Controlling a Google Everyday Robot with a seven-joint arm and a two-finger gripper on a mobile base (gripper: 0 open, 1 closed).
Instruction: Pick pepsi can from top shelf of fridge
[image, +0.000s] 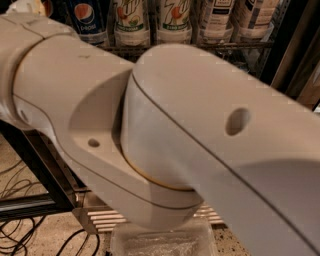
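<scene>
Pepsi can (86, 20) stands upright on the top shelf (210, 46) of the fridge (42, 167), left of 2 7up cans (131, 20), above the arm (200, 125) whose gripper lies mostly beyond the left edge, its grip impossible to tell.

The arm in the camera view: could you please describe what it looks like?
The arm has smooth, rounded off-white shells, with thin tan seams between segments. One oval recess and one small round hole mark it. No cables or lettering show on it. The end effector is mostly out of view, past the left edge.
</scene>
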